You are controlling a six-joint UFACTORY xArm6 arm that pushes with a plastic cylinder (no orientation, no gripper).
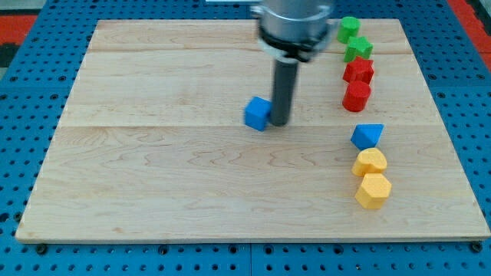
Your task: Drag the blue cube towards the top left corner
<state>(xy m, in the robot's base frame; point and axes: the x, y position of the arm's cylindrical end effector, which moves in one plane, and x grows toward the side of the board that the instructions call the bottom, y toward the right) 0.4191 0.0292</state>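
Observation:
The blue cube [258, 113] sits near the middle of the wooden board [153, 176]. My tip [280, 123] is down on the board just to the right of the cube, touching or almost touching its right side. The rod rises from there to the arm's body at the view's top.
A column of blocks runs down the view's right: a green block [349, 29], a green star-like block [358, 50], a red block [358, 70], a red cylinder-like block [356, 96], a blue triangular block [367, 136], and two yellow blocks [370, 162] [374, 190]. Blue pegboard surrounds the board.

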